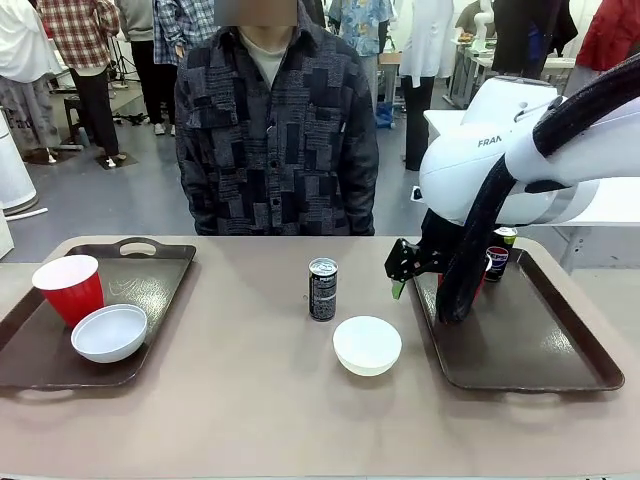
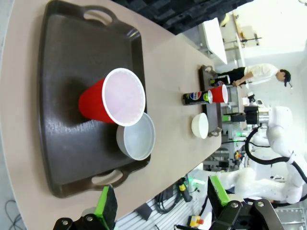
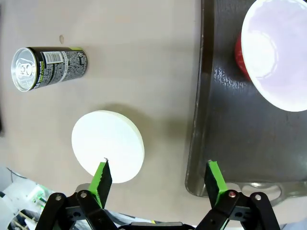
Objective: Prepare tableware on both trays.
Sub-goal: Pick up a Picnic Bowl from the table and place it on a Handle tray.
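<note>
On the left tray (image 1: 160, 275) stand a red cup (image 1: 68, 288) and a white bowl (image 1: 109, 332). My left gripper (image 2: 162, 203) hovers open short of that tray's (image 2: 62, 72) near rim, with the cup (image 2: 112, 98) and the bowl (image 2: 136, 136) ahead of it. A dark can (image 1: 322, 289) and a second white bowl (image 1: 367, 344) sit on the bare table in the middle. My right gripper (image 1: 400, 272) hangs open over the table beside the right tray (image 1: 530, 340). Under it lie the bowl (image 3: 108, 146), the can (image 3: 48, 67), the tray's edge (image 3: 225, 143) and a red cup (image 3: 276, 52). Another can (image 1: 497, 262) stands on the right tray.
A person (image 1: 275, 120) stands at the far side of the table with hands out of sight. My right arm (image 1: 500, 170) covers the far left part of the right tray. Bare tabletop runs along the front edge between the trays.
</note>
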You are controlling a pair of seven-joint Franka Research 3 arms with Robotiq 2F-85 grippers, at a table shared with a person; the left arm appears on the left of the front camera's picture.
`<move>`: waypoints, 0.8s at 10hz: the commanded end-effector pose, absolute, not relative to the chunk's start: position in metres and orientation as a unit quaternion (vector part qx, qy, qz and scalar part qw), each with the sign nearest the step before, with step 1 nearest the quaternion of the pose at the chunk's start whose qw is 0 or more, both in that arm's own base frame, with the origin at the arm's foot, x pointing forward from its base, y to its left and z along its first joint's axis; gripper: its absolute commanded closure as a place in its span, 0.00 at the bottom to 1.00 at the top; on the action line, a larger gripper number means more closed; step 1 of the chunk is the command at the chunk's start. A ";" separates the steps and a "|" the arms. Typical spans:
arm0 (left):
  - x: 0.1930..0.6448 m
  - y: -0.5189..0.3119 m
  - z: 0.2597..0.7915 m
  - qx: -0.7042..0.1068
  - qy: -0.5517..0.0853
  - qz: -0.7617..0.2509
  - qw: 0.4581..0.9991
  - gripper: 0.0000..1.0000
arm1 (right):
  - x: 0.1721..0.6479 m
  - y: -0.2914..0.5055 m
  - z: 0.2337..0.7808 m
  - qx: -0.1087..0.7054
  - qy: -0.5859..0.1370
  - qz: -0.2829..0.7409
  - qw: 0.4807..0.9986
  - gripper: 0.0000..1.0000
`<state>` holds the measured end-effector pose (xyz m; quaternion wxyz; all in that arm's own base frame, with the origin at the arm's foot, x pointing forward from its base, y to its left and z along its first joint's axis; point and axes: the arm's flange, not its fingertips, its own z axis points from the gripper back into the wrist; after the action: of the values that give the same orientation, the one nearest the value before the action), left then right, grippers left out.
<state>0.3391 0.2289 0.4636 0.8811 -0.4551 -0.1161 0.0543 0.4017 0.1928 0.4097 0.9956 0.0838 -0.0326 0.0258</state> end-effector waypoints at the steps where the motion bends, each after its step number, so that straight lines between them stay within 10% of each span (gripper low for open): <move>1: 0.339 0.230 0.464 -0.459 -0.128 0.052 0.878 0.00 | 0.401 0.201 0.407 0.056 -0.048 0.030 0.997 0.00; 8: 0.339 0.230 0.464 -0.459 -0.128 0.052 0.878 0.00 | 0.408 0.256 0.376 0.011 -0.032 0.062 0.997 0.00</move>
<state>0.3392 0.2288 0.4636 0.8812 -0.4550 -0.1160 0.0542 0.3988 0.2441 0.3804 0.9969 0.0290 -0.0261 0.0684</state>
